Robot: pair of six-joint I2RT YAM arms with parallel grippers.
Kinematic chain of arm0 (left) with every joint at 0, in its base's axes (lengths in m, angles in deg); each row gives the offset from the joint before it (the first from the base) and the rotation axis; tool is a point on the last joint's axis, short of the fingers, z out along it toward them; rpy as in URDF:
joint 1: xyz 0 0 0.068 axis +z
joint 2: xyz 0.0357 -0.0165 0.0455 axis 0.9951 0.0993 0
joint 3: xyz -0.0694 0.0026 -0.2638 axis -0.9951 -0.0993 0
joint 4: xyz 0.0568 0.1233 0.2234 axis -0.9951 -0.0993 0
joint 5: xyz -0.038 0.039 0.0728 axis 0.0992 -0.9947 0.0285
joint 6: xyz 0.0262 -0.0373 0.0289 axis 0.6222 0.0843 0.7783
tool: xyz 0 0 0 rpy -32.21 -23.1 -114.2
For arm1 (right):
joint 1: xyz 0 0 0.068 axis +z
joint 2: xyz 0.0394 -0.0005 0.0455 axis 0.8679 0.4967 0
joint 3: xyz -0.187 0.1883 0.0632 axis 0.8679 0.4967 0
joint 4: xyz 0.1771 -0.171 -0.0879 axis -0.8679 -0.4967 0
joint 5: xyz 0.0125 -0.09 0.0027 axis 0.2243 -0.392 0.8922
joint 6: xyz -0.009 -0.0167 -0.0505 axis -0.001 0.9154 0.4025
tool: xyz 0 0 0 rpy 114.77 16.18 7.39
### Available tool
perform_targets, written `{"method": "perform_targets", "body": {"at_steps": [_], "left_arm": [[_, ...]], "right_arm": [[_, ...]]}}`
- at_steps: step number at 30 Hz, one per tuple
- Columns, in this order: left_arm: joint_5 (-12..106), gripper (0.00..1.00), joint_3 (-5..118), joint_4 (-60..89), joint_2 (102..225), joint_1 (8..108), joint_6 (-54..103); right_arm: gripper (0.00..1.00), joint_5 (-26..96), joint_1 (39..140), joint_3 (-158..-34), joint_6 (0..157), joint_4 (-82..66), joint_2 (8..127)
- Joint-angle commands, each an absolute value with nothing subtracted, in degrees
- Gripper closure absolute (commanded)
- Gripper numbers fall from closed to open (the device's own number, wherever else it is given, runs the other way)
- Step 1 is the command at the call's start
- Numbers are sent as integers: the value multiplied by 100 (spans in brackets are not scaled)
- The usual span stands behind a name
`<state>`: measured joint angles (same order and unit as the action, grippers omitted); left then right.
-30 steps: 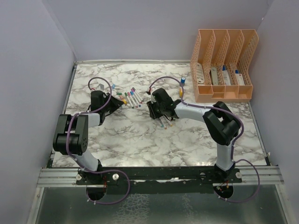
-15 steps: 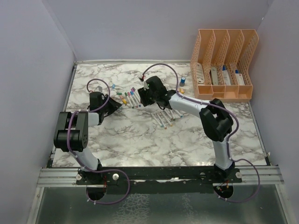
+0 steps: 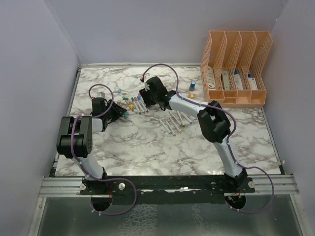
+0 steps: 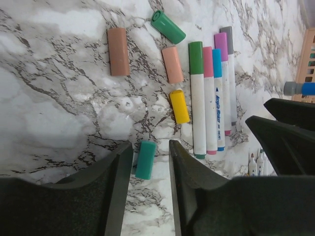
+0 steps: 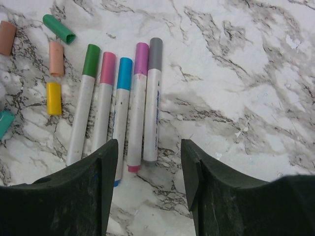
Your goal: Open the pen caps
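Five capped white pens lie side by side with green, pink, blue, purple and grey caps. My right gripper is open and empty, just above their near ends; it sits at the row in the top view. Loose caps lie on the marble: teal, yellow, two peach and green. My left gripper is open, and the teal cap lies on the table between its fingers, untouched.
Several uncapped pens lie right of centre. An orange file organiser stands at the back right. A blue cylinder and a yellow block sit just left of it. Purple walls close in three sides.
My right gripper has moved from over the uncapped pens up and left to the row of capped pens. My left gripper has drawn back slightly, and the teal cap now shows at its tips.
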<state>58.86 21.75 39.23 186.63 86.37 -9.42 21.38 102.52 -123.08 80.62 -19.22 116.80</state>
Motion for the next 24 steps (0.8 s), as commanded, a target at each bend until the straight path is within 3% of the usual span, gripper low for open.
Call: {"method": "perform_targets", "body": {"at_steps": [1,13,24], "left_arm": [[5822,57,2055,3907,18267,8787,-906],[5858,19,1857,3864,17113,8913,-788],[5986,14,1842,3784,16812,8990,-869]], "right_arm": [[46,1990,10176,-12714,8205,-2064,12019],[46,1978,10032,-13006,8244,-2036,12349],[46,2081,9986,-13042,8267,-2041,12455]]}}
